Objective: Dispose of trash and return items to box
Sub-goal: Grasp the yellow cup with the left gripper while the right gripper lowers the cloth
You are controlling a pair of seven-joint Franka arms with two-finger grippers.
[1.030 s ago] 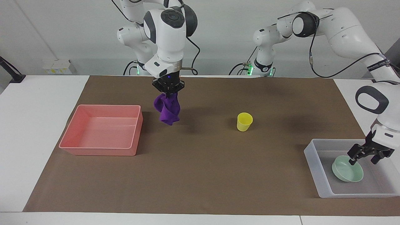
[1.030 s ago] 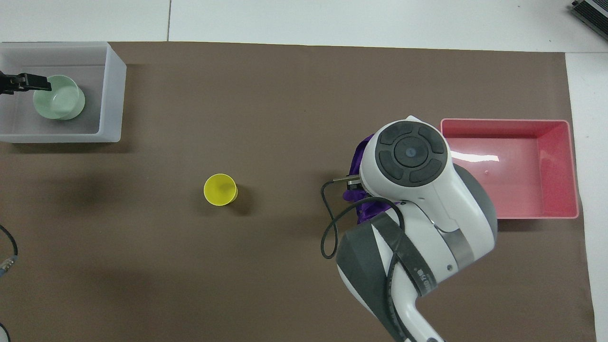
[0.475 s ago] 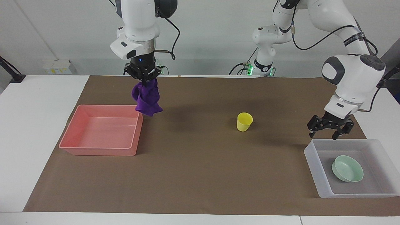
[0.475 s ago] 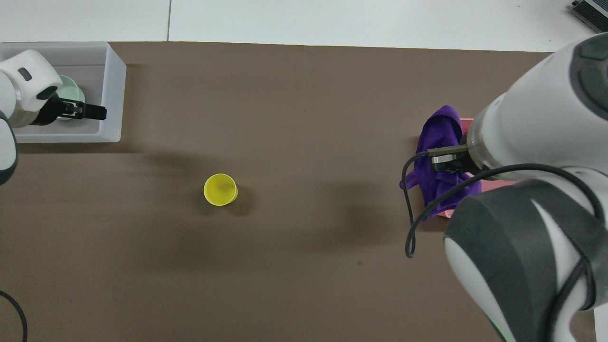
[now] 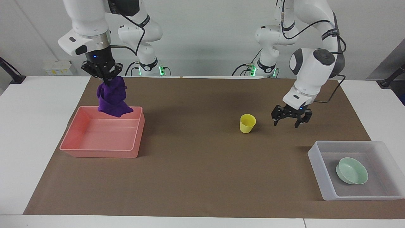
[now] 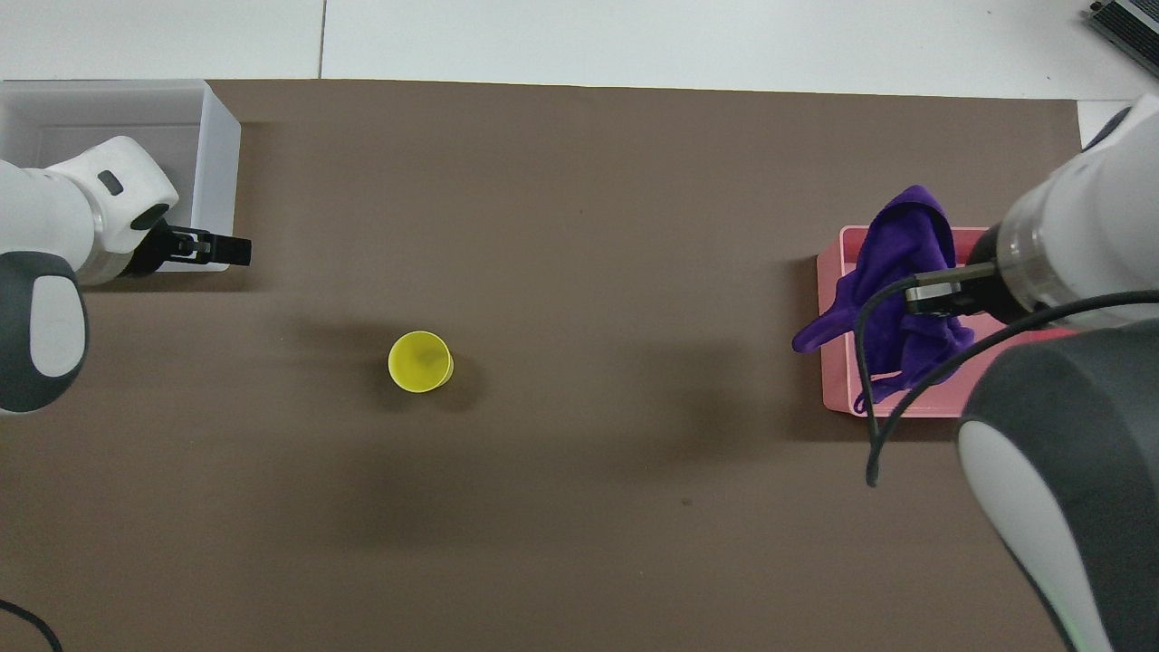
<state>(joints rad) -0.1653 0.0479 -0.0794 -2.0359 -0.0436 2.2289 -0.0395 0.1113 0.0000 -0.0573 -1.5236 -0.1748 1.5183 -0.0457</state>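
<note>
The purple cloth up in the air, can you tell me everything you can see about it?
The deep-purple soft cloth rag looks like thin fabric bunched into loose folds. It hangs limp, pinched at its top by the shut fingers of the right gripper, with a floppy corner sticking out near the bottom. It hangs over the pink rectangular plastic bin, at the edge nearer the yellow cup. It seems to touch only the fingers.

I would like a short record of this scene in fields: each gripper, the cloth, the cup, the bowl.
right gripper: shut on purple cloth, raised over pink bin
left gripper: open, empty, above the mat beside yellow cup
purple cloth: hanging above the pink bin, not yet dropped
yellow cup: upright on the mat, mid-table
green bowl: inside clear box
</note>
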